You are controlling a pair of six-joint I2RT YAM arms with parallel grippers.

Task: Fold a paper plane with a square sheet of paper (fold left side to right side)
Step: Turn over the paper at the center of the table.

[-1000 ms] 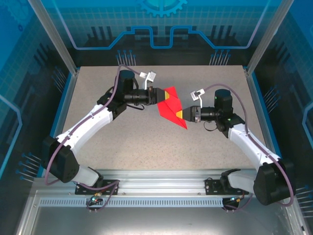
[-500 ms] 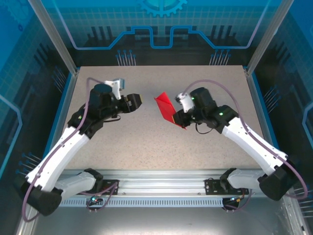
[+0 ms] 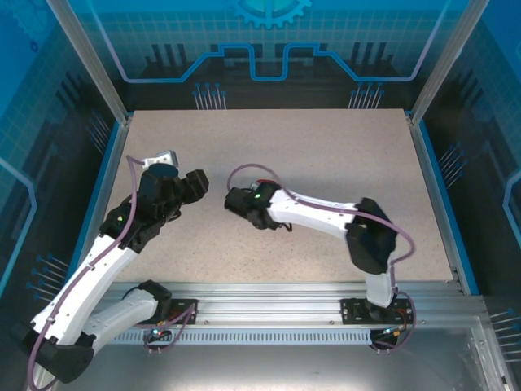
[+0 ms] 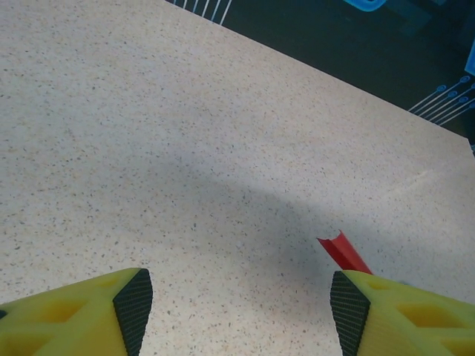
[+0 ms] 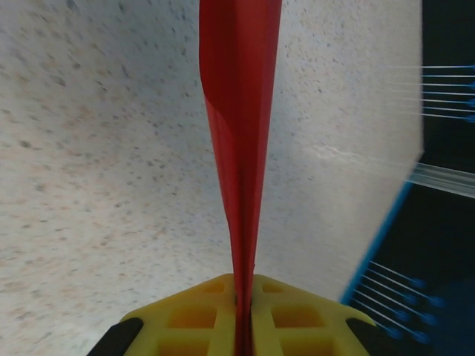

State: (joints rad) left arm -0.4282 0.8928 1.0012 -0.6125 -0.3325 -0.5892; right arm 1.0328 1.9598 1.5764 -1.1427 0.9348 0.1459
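Note:
The square sheet of paper (image 5: 239, 148) is bright red and folded into a broad, creased shape. In the right wrist view I see it edge-on, standing straight out from the jaws. My right gripper (image 5: 243, 297) is shut on its near end, over the left-middle of the table (image 3: 236, 199). A red tip of the paper (image 4: 343, 252) pokes out just beyond the right fingertip (image 4: 349, 308) of my left gripper (image 4: 241, 311). The left gripper (image 3: 194, 182) is open with bare table between its pads, a short way left of the right gripper. From above, the right wrist hides the paper.
The speckled beige table (image 3: 326, 155) has a blue rim (image 3: 431, 195) and dark, blue-patterned walls on metal posts (image 3: 89, 61). My right forearm (image 3: 317, 216) stretches across the middle of the table from its base at the near right.
My left gripper has let go of the paper, opened and pulled back toward the near left. The right arm has swung left across the table with the folded paper in its grip.

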